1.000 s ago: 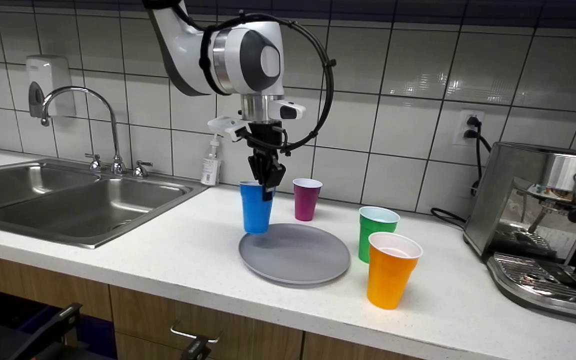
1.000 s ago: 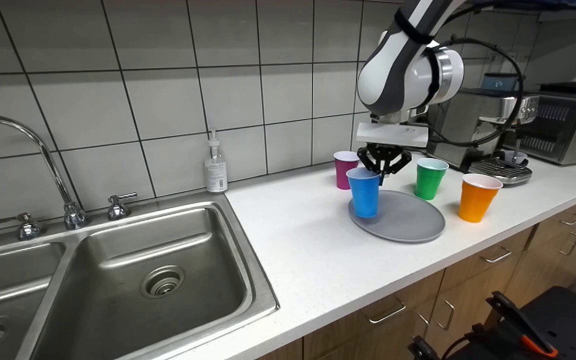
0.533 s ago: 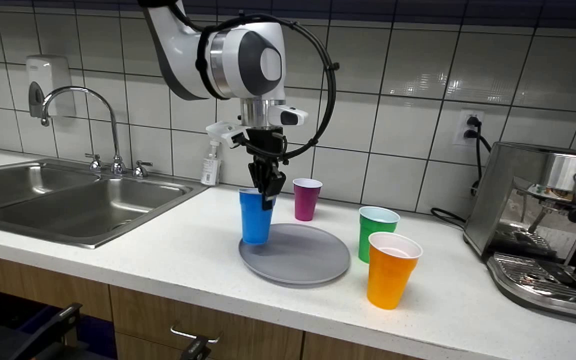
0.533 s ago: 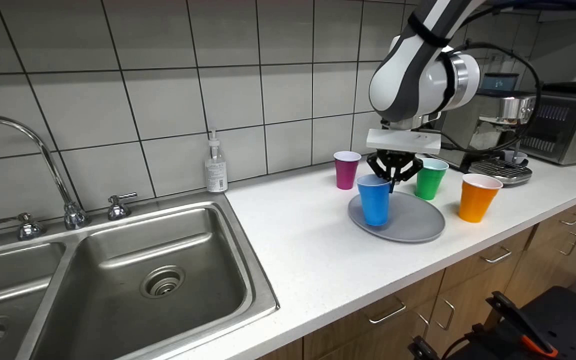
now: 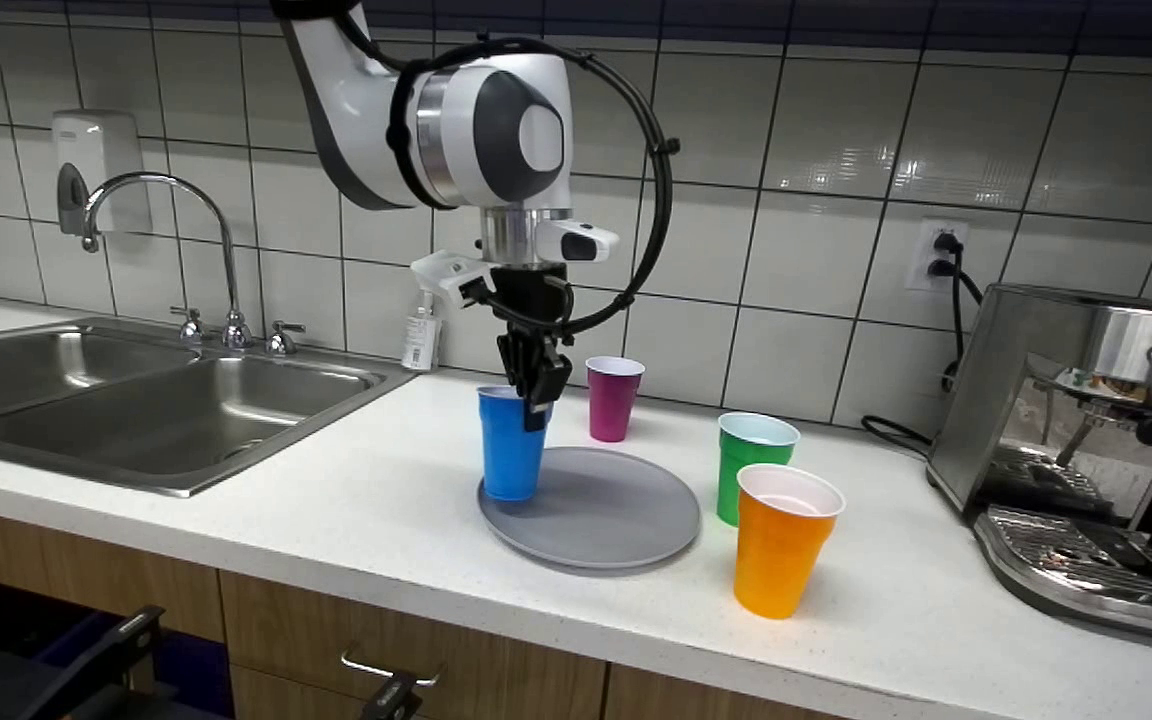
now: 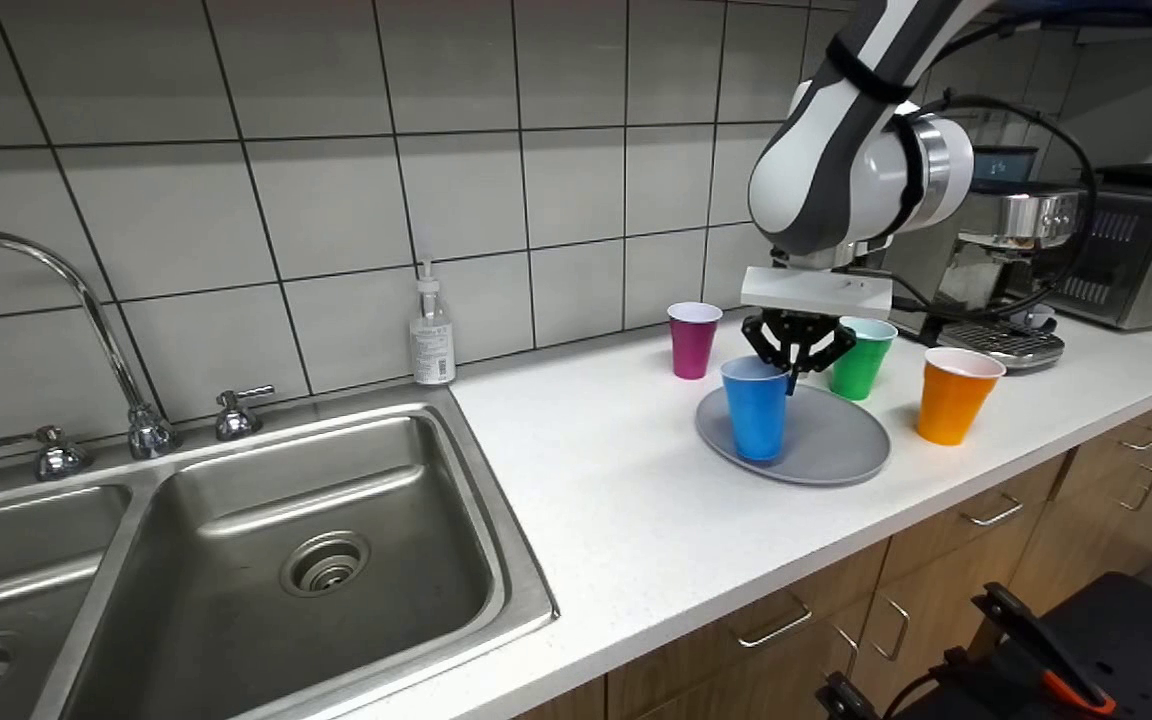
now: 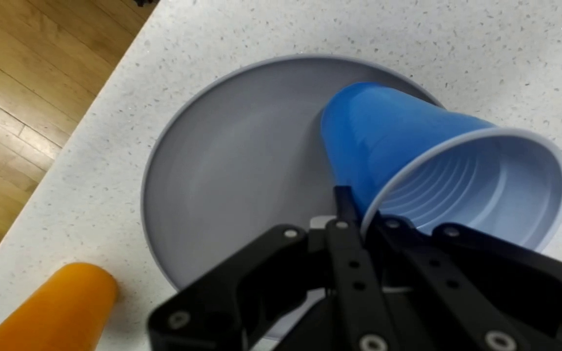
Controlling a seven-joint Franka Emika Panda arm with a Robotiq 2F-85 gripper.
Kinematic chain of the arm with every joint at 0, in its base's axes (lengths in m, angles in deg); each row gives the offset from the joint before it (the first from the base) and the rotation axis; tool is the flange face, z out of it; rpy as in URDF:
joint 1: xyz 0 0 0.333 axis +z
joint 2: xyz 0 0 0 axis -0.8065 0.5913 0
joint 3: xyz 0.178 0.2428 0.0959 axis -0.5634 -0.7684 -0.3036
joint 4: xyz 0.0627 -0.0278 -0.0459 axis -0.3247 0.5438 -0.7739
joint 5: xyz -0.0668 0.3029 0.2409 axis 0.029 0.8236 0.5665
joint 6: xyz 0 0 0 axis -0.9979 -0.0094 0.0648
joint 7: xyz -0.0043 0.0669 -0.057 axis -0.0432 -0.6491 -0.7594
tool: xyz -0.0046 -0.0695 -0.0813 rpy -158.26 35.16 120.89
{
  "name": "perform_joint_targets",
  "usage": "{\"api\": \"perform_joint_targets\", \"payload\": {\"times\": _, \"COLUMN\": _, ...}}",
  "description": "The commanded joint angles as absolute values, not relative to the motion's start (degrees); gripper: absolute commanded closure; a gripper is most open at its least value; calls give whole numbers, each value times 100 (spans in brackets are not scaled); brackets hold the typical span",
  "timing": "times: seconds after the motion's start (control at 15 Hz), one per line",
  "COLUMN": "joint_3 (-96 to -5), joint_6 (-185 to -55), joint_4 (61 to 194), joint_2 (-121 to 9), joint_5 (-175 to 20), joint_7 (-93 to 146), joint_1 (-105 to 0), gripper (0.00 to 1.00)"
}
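Note:
A blue cup [image 5: 512, 450] hangs upright or nearly so from my gripper [image 5: 534, 415], which is shut on its rim wall. In the wrist view the white rim of the blue cup [image 7: 373, 126] runs between the fingers, one outside the wall and one inside the mouth. The cup's base is over the edge part of a flat grey plate [image 6: 841, 440], on the sink side; I cannot tell whether it touches the plate. My gripper [image 6: 792, 380] is above that plate in both exterior views. The inner fingertip is partly hidden by the cup.
A magenta cup [image 5: 614, 400] stands behind the plate. Beyond its other side are a green cup [image 5: 751, 470] and an orange cup [image 5: 784, 550]. A steel sink [image 6: 496, 500], a soap bottle [image 6: 432, 335] and a coffee machine [image 5: 1086, 450] flank the work area.
The gripper has come down with the blue cup, bringing its base lower over the plate and slightly farther in from the edge. The plate and the other cups have not moved.

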State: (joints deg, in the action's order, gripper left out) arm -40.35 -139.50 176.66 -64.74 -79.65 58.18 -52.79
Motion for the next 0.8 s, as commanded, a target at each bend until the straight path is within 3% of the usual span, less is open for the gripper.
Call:
{"api": "perform_joint_targets", "payload": {"times": 0.0, "joint_3": -4105, "joint_6": -14160, "joint_4": 17846, "joint_2": -6597, "joint_5": -8074, "joint_7": 6027, "joint_1": -5405, "gripper": 99}}
{"api": "perform_joint_targets", "payload": {"times": 0.73, "joint_3": -4057, "joint_6": -14356, "joint_4": 17945, "joint_2": -6550, "joint_5": -8093, "joint_7": 6204, "joint_1": -5466, "gripper": 99}}
